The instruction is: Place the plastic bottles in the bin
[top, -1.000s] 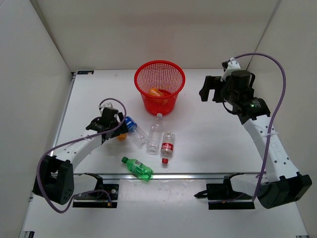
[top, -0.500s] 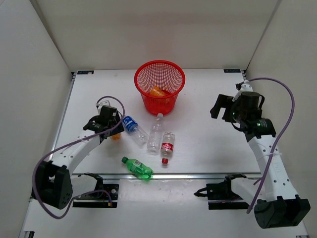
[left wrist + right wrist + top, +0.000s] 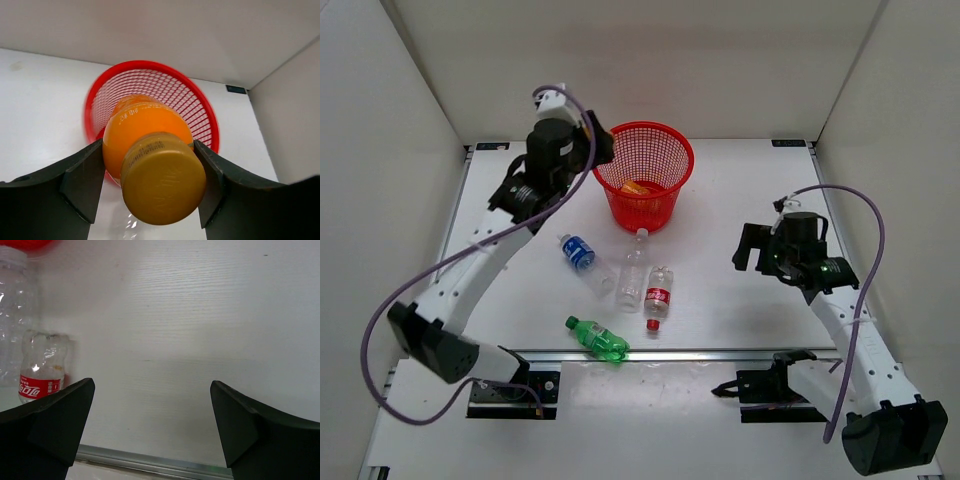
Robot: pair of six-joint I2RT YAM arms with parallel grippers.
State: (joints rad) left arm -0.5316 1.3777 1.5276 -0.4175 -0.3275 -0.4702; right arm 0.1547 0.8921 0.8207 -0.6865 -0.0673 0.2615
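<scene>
My left gripper (image 3: 597, 150) is raised beside the left rim of the red mesh bin (image 3: 665, 135). In the left wrist view it (image 3: 149, 156) is shut on an orange bottle (image 3: 147, 127), cap towards the camera, with the bin (image 3: 202, 107) beyond. Another orange bottle (image 3: 635, 187) lies inside the bin. On the table lie the blue-labelled bottle (image 3: 578, 252), the plain clear bottle (image 3: 633, 268), the red-labelled bottle (image 3: 658, 295) and the green bottle (image 3: 598, 338). My right gripper (image 3: 748, 250) is open and empty, right of them; its view shows the red-labelled bottle (image 3: 42, 370) at the left.
A metal rail (image 3: 670, 352) runs along the table's front edge, also in the right wrist view (image 3: 150, 462). White walls close in the left, back and right sides. Purple cables loop from both arms.
My left arm has lifted the orange bottle off the table and carried it up to the bin's left rim. My right arm has come down and forward, towards the table.
</scene>
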